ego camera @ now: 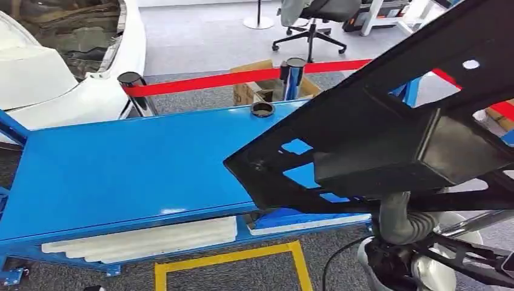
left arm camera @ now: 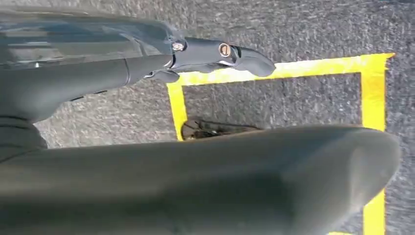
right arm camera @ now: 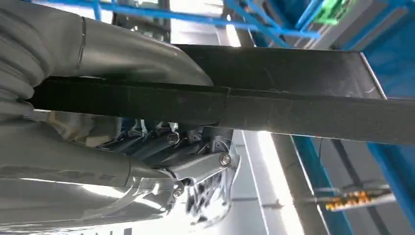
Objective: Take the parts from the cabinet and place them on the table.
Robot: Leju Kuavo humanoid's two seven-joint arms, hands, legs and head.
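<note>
One large black part dominates the head view, a flat perforated metal panel with a boxy section in its middle. It is carried above the right end of the blue table, its long axis running from the far right down toward the near centre, with the pointed lower tip hanging over the tabletop. The right hand holds it from beneath: in the right wrist view the thick thumb lies along one face of the part's edge and the darker fingers press the other, so the panel sits clamped between them. The left hand hangs by the robot's side over grey carpet and yellow floor tape, fingers extended and holding nothing, well apart from the part. Judging from this, setting down falls to the right arm alone: the panel needs lowering and levelling leftward onto the bare blue surface.
</note>
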